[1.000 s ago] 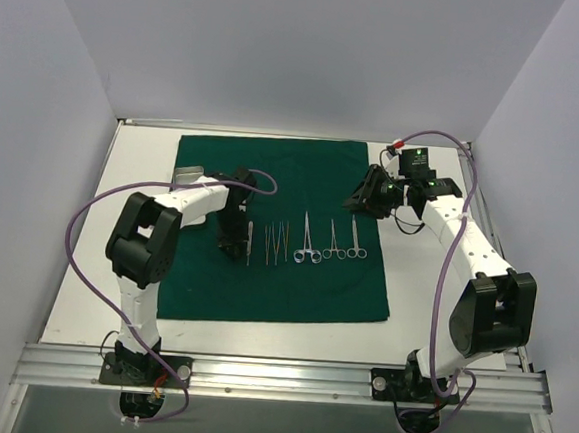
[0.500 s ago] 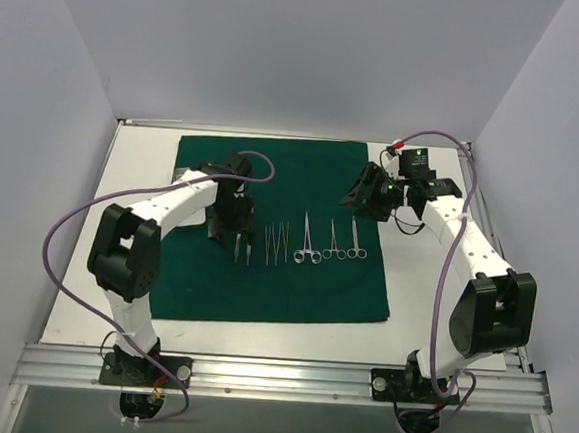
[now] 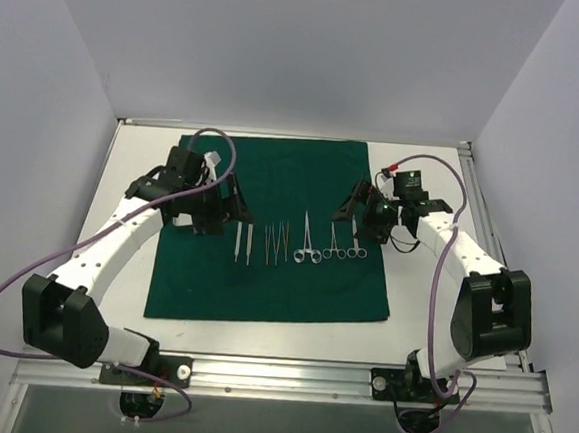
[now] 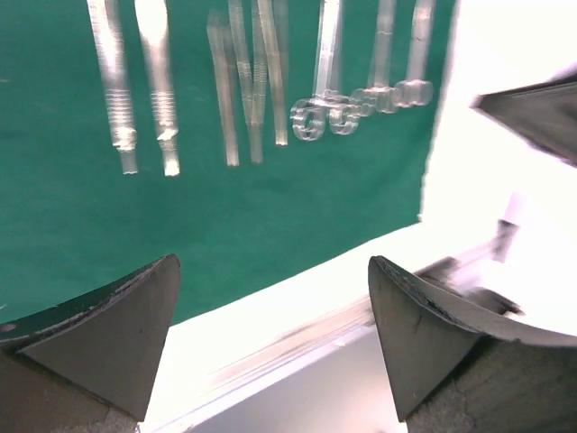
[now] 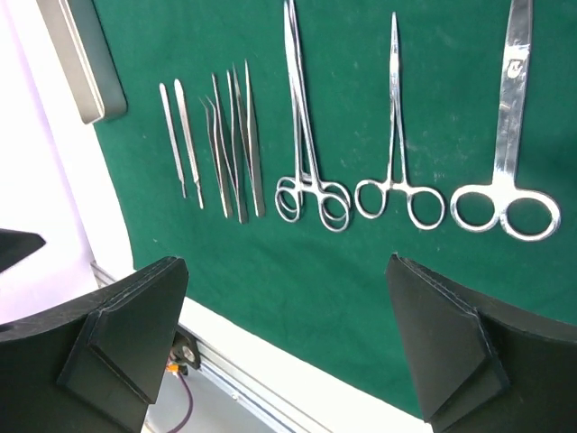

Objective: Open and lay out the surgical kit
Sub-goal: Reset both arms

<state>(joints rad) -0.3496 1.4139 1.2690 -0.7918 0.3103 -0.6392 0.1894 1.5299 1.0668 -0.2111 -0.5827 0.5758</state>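
Observation:
The surgical kit's dark green drape (image 3: 276, 266) lies spread flat on the table. A row of steel tools lies across its middle: two thin handles (image 3: 243, 243), tweezers (image 3: 275, 242) and ring-handled forceps (image 3: 331, 242) and scissors. The right wrist view shows them sharply: handles (image 5: 182, 140), tweezers (image 5: 236, 153), forceps (image 5: 308, 185), scissors. The silver tray (image 5: 83, 63) sits at the drape's left edge. My left gripper (image 3: 218, 209) hovers open just left of the row, empty (image 4: 270, 334). My right gripper (image 3: 354, 206) hovers open just behind the row's right end, with nothing between its fingers (image 5: 288, 338).
The white table (image 3: 422, 317) shows around the drape. An aluminium rail (image 3: 277, 376) runs along the near edge. Grey walls close in on the left, back and right. Purple cables loop off both arms.
Both grippers have opened wide. The left arm has swung back and left from the steel handles, where two now lie side by side. The right gripper has shifted slightly nearer.

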